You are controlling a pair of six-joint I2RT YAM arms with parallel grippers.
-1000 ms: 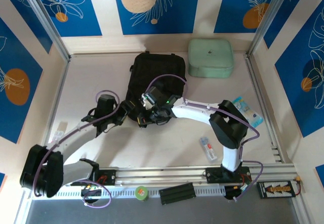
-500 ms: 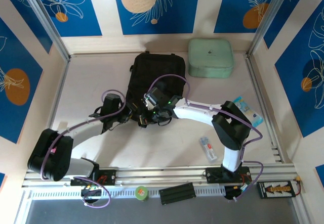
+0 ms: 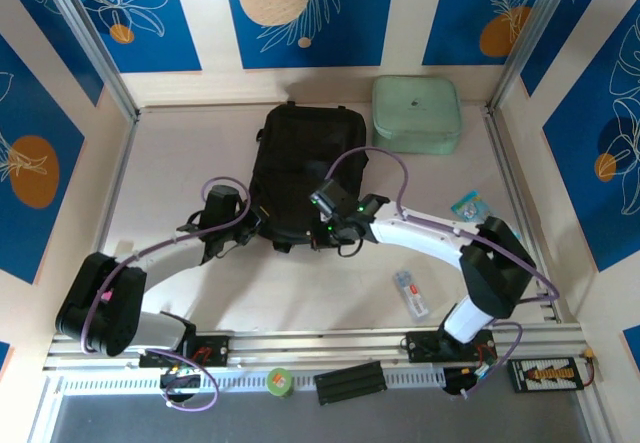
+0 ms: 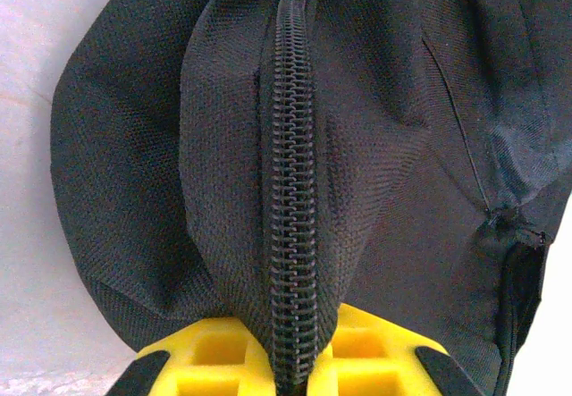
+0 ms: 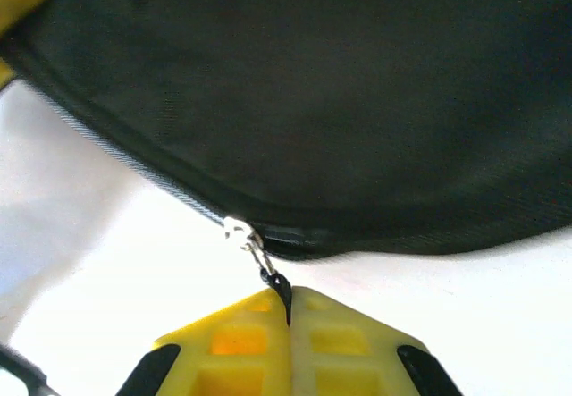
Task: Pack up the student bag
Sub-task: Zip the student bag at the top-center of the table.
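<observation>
The student bag (image 3: 305, 158) lay on the table (image 3: 170, 153), just beyond both hands. The left hand (image 4: 290, 360) was clenched on the zipper seam (image 4: 290, 190), which ran straight away from it. The right hand (image 5: 288, 311) was nearer the slider, pinching the zipper pull (image 5: 257, 255) at the bag's near edge.

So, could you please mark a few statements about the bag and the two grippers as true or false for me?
1. The right gripper is shut on the zipper pull of the student bag. True.
2. The left gripper hangs open above the bag. False: it is shut on a fold of the bag, along its zipper.
3. The mint-green case lies inside the bag. False: it lies on the table, beside the bag.
4. Both grippers are at the bag's near edge. True.
</observation>
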